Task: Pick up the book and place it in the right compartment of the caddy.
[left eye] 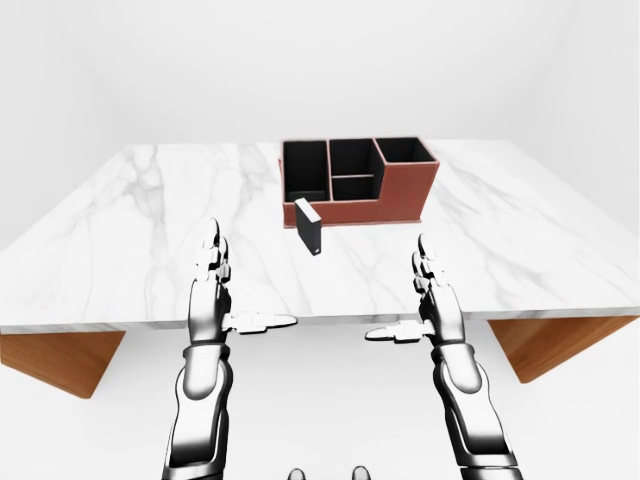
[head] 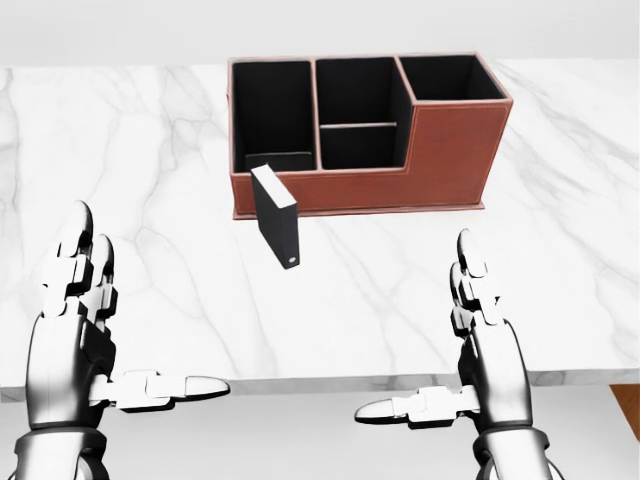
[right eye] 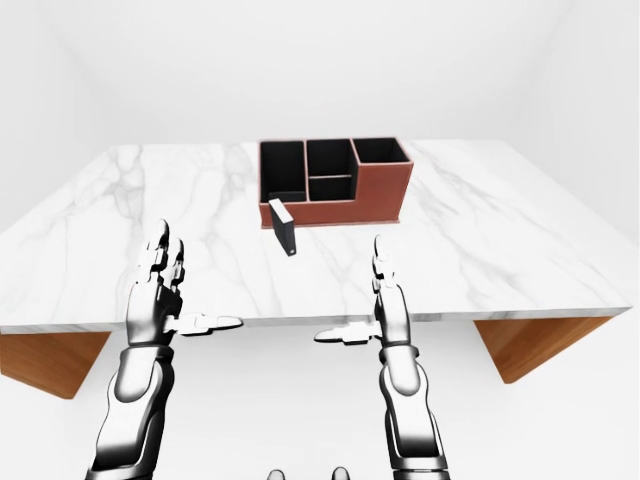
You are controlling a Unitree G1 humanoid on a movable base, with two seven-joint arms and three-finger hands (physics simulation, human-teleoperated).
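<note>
Both of our hands are empty and spread, fingers straight up and thumbs turned inward: the left hand (head: 85, 330) and the right hand (head: 475, 340) hang at the near edge of the marble table (head: 130, 170), well short of anything to grasp. We take the caddy (head: 450, 150) as our landmark. The book (head: 275, 215) stands upright on the table just below the caddy's lower-left corner in the head view, close against its red wall, though we cannot tell whether they touch. Its spine faces us at a slant. The caddy's right compartment (head: 450, 78), the raised one, shows dark and empty.

We judge that the reach has not begun, so the task is at its approach. Next, we would bring a hand over the table to the book, probably the right, and close it across the narrow covers. The book then has to be lifted above the caddy's taller right wall before lowering.
</note>
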